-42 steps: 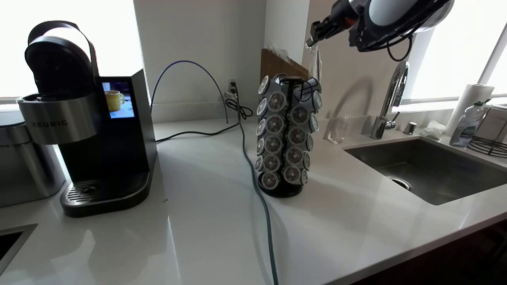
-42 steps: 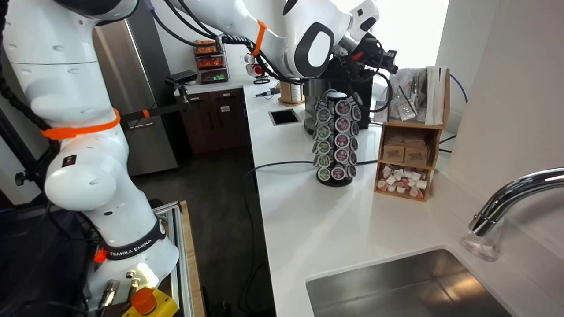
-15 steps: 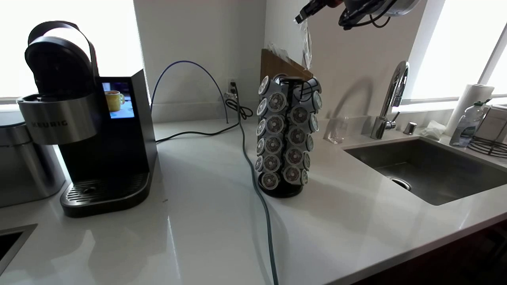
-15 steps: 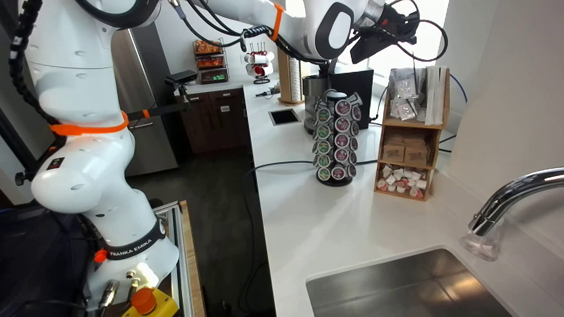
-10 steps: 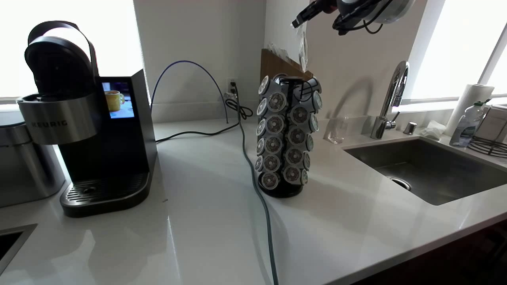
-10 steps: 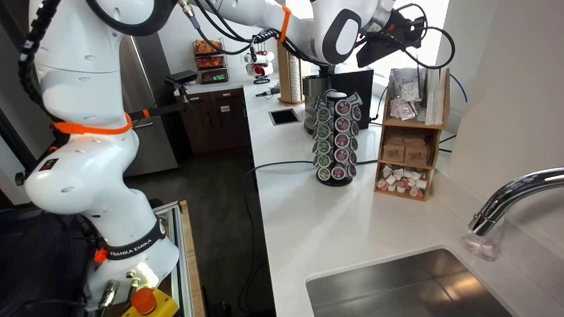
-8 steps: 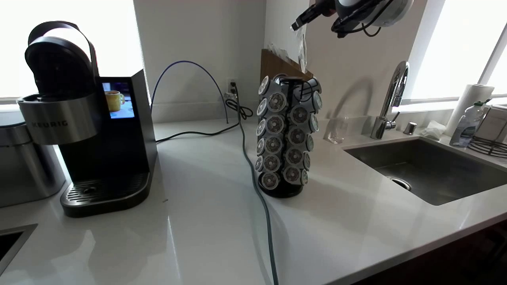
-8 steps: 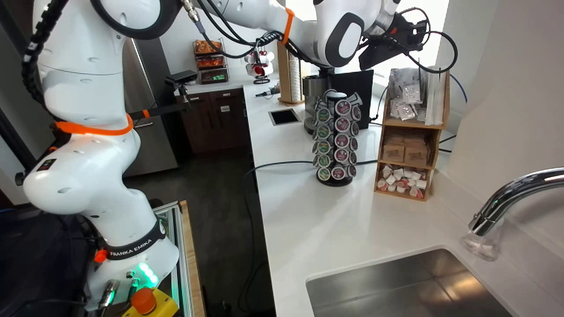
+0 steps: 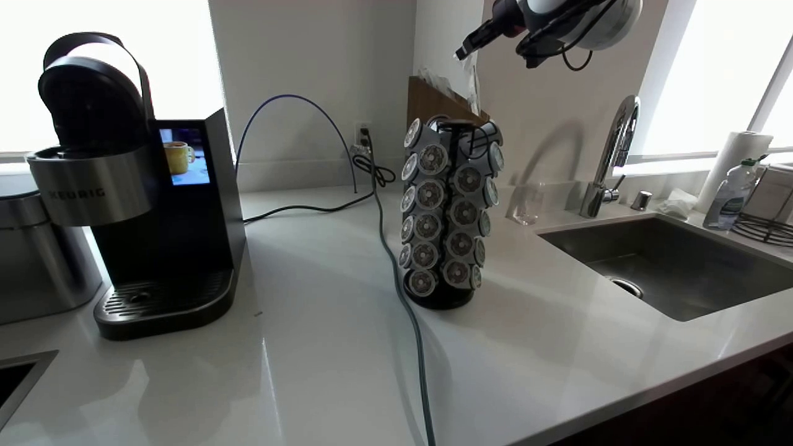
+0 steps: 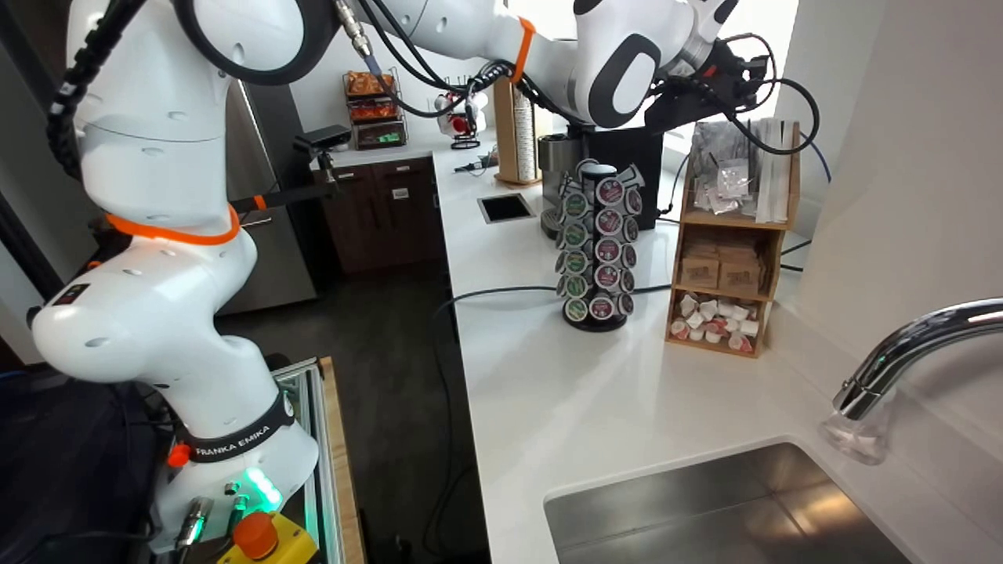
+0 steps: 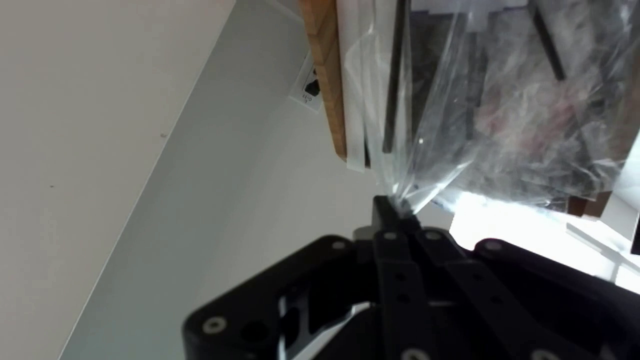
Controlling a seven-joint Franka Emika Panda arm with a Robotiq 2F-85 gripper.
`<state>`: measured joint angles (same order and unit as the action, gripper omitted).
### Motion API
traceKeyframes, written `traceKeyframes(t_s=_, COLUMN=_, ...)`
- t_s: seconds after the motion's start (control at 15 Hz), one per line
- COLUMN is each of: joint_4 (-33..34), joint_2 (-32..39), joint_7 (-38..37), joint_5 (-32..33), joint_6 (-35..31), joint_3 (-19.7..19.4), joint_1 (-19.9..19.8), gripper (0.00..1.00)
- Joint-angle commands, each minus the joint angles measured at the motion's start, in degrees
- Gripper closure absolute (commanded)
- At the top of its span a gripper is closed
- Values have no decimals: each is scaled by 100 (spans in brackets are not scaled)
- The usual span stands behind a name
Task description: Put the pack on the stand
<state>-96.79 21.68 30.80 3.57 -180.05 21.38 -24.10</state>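
Note:
The pack [image 11: 392, 172] is a clear plastic sleeve with a dark stick inside. My gripper [image 11: 397, 210] is shut on its gathered end. The stand is a wooden shelf unit; its side edge [image 11: 327, 75] shows in the wrist view. In an exterior view my gripper [image 9: 461, 54] is above the stand [image 9: 437, 98] and the pack [image 9: 473, 87] hangs down from it. In an exterior view the gripper [image 10: 756, 74] is above the stand [image 10: 725, 221], and the pack [image 10: 733, 178] overlaps its top compartment. I cannot tell whether the pack touches anything there.
The stand's top compartment holds other clear packs and white sleeves [image 10: 776, 172]. A coffee-pod rack [image 9: 455, 210] stands close by. A coffee machine [image 9: 186, 229], a cable [image 9: 403, 297], a faucet [image 10: 925, 337] and a sink [image 10: 705, 509] are on the counter.
Since 2.8 seconds ago the arm has moved the pack a short way sideways at the stand. During the last second the gripper has come down, and the pack hangs lower at the top compartment.

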Motion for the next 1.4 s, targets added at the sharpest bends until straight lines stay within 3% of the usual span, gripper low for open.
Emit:
traceKeyframes(t_s=0.0, joint_4=182, joint_2=153, joint_7=135, joint_5=-137, joint_6=417, joint_3=393, joint_1=-249, gripper=100)
traceKeyframes(t_s=0.13, joint_4=218, joint_2=160, joint_7=103, joint_5=-160, joint_6=646, joint_3=478, joint_1=-295, gripper=100)
traceKeyframes(t_s=0.33, joint_4=215, joint_2=99, joint_7=-19, joint_5=-57, joint_6=1018, joint_3=305, joint_1=-190, gripper=100)
traceKeyframes(t_s=0.4, joint_4=253, joint_2=107, joint_7=-85, joint_5=-21, joint_6=1124, joint_3=226, joint_1=-136, gripper=74)
traceKeyframes(t_s=0.53, joint_4=316, joint_2=77, joint_7=-195, joint_5=123, joint_6=1162, joint_3=44, joint_1=1, gripper=66)
traceKeyframes(t_s=0.73, joint_4=490, joint_2=-20, joint_7=-314, joint_5=293, joint_6=1017, joint_3=-146, joint_1=212, gripper=44)
traceKeyframes(t_s=0.93, joint_4=712, joint_2=-116, joint_7=-310, joint_5=294, joint_6=961, joint_3=-98, joint_1=323, gripper=22)
traceKeyframes(t_s=1.07, joint_4=764, joint_2=-278, joint_7=-601, joint_5=537, joint_6=1095, joint_3=-449, joint_1=588, gripper=6)
traceKeyframes(t_s=1.2, joint_4=665, joint_2=-520, joint_7=-871, joint_5=766, joint_6=1278, joint_3=-745, joint_1=777, gripper=0)
traceKeyframes(t_s=1.27, joint_4=582, joint_2=-720, joint_7=-932, joint_5=712, joint_6=1504, joint_3=-1260, joint_1=1169, gripper=0)
traceKeyframes(t_s=1.33, joint_4=524, joint_2=-857, joint_7=-1008, joint_5=838, joint_6=1785, joint_3=-1468, joint_1=1295, gripper=0)
